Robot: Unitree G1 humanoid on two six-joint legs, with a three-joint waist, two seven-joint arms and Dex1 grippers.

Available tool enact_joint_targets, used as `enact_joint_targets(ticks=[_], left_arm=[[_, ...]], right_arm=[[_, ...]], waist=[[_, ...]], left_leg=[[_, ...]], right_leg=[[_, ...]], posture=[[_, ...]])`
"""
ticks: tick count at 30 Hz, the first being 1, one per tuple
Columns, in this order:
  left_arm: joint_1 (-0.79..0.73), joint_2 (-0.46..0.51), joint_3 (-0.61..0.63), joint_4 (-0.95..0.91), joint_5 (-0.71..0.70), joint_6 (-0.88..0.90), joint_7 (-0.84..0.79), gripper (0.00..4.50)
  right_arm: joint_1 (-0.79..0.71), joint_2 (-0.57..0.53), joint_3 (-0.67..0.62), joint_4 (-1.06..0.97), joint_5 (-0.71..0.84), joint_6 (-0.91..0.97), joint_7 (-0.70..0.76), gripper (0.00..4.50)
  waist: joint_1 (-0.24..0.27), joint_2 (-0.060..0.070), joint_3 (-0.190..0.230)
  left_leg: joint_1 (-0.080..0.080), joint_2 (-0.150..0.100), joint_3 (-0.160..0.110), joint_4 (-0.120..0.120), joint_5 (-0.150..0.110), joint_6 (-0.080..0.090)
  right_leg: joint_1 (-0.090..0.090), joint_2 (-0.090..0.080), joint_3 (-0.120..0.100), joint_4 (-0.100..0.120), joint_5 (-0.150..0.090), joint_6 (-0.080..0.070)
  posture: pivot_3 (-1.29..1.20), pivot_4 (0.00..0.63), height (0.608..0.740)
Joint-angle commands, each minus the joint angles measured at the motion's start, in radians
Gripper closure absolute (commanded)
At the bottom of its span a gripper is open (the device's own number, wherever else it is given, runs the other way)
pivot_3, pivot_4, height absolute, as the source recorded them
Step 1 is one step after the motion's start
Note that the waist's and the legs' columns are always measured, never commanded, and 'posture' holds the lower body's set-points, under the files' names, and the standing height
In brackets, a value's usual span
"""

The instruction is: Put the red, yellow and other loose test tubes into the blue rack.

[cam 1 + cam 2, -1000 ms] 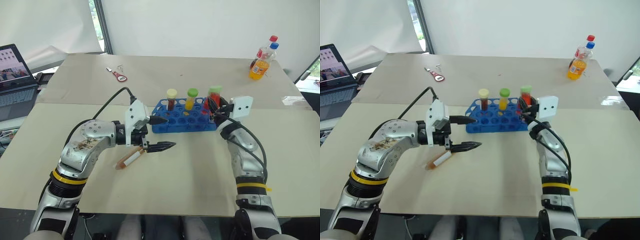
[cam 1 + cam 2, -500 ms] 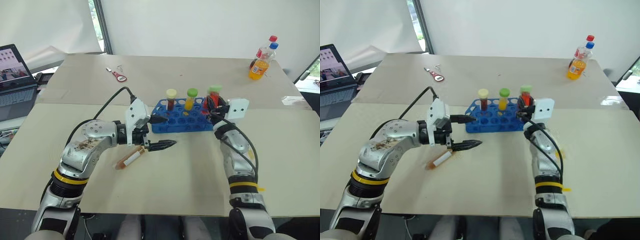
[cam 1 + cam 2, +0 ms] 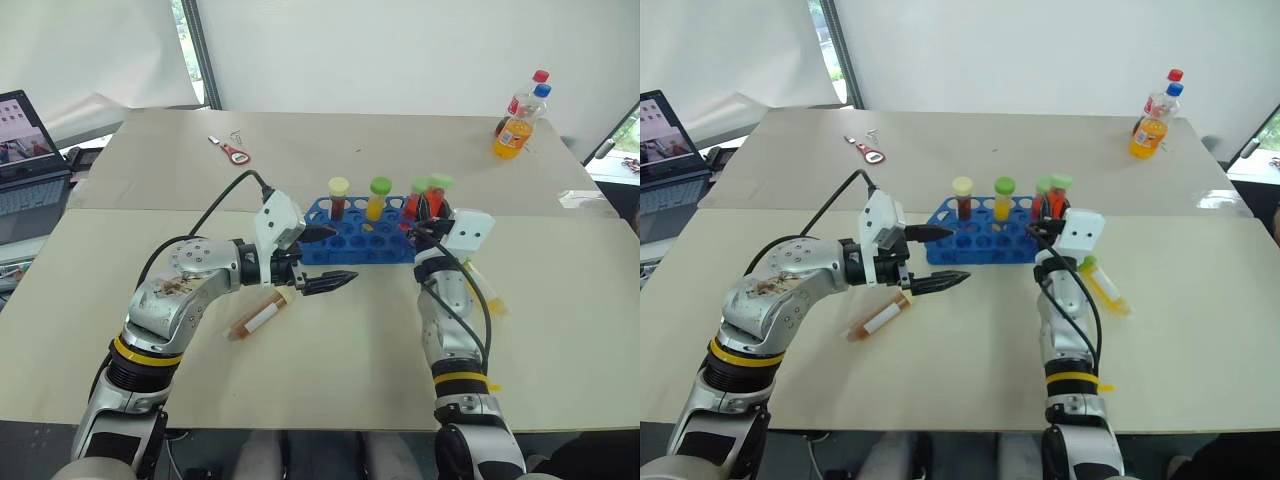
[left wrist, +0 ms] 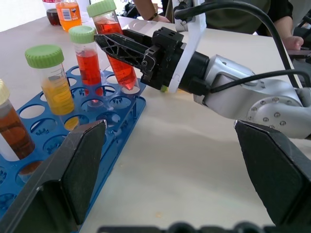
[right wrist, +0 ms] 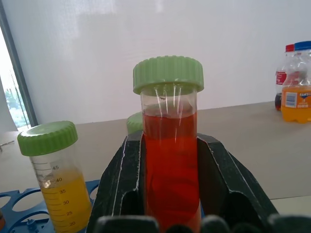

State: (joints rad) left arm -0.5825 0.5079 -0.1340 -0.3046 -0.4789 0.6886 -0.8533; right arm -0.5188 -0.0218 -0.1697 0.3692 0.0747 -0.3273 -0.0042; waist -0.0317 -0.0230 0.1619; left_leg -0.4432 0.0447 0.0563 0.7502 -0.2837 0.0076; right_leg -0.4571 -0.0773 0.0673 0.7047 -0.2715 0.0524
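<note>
Four tubes (image 4: 56, 80) at rack (image 3: 362, 240), two loose (image 3: 262, 315).

A pale table (image 3: 330, 380) carries a blue rack (image 3: 362, 238). Near the rack lie a brown tube (image 3: 256, 316) and a yellow tube (image 3: 1102, 287); well behind it, bottles (image 3: 520, 117) and perhaps a bottle opener (image 3: 232, 150).

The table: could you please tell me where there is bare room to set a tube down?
Bare: the near table between the two arms, and the far stretch between the bottle opener and the bottles. Crowded: around the blue rack, where the open left gripper hovers and the right gripper holds a red tube.
</note>
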Motion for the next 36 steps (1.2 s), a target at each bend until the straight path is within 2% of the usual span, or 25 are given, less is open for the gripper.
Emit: enact_joint_targets(ticks=[1,12,15,21,29,32,36], left_arm=[[-0.023,-0.002,0.023,-0.045,-0.023,0.004,0.009,0.00],[-0.034,-0.011,0.013,-0.038,-0.022,0.002,0.030,0.00],[-0.036,-0.011,0.011,-0.039,-0.021,0.002,0.033,0.00],[-0.036,-0.009,0.009,-0.032,-0.014,-0.008,0.035,0.00],[-0.024,-0.015,0.009,-0.018,-0.005,-0.033,0.036,0.00],[-0.019,-0.008,0.014,-0.009,-0.002,-0.047,0.028,0.00],[-0.013,0.007,0.019,0.004,0.002,-0.063,0.017,0.00]], right_arm=[[0.004,0.005,0.012,0.031,-0.023,-0.023,-0.026,3.48],[0.015,0.026,0.033,0.101,-0.063,-0.115,-0.082,3.48],[0.015,0.027,0.036,0.110,-0.061,-0.131,-0.086,2.04],[0.054,0.022,0.055,0.031,-0.039,-0.081,-0.043,0.02],[0.217,-0.052,0.114,-0.401,0.073,0.283,0.118,0.02],[0.266,-0.134,0.090,-0.582,0.080,0.448,0.134,0.02],[0.331,-0.310,0.005,-0.806,0.154,0.684,0.211,0.02]], waist=[[-0.001,0.000,0.000],[-0.008,0.000,0.000],[-0.008,0.000,0.000],[-0.010,0.000,0.000],[-0.006,0.000,0.000],[-0.001,0.000,0.000],[0.010,0.000,0.000]], left_leg=[[0.000,0.000,0.000,0.000,0.000,0.000],[0.000,0.000,-0.001,0.000,0.000,0.000],[0.000,0.000,-0.001,0.000,0.000,0.000],[-0.002,0.000,-0.001,0.000,0.000,0.000],[-0.002,-0.001,-0.004,0.000,0.000,0.000],[-0.002,-0.001,-0.005,0.000,0.000,0.000],[-0.002,-0.001,-0.004,0.000,0.000,0.000]], right_leg=[[0.000,0.000,0.000,0.000,0.000,0.000],[0.000,0.000,0.000,0.005,0.000,0.000],[0.000,0.000,0.000,0.005,0.000,0.000],[-0.002,0.000,0.000,0.005,0.000,0.000],[-0.002,0.000,0.000,0.005,0.000,0.000],[-0.002,0.000,0.000,0.005,0.000,0.000],[-0.002,0.000,0.000,0.003,0.000,0.000]], posture=[[0.00,0.150,0.676],[0.00,0.150,0.676],[0.00,0.150,0.676],[0.00,0.150,0.676],[0.00,0.150,0.676],[0.00,0.150,0.676],[0.00,0.150,0.676]])
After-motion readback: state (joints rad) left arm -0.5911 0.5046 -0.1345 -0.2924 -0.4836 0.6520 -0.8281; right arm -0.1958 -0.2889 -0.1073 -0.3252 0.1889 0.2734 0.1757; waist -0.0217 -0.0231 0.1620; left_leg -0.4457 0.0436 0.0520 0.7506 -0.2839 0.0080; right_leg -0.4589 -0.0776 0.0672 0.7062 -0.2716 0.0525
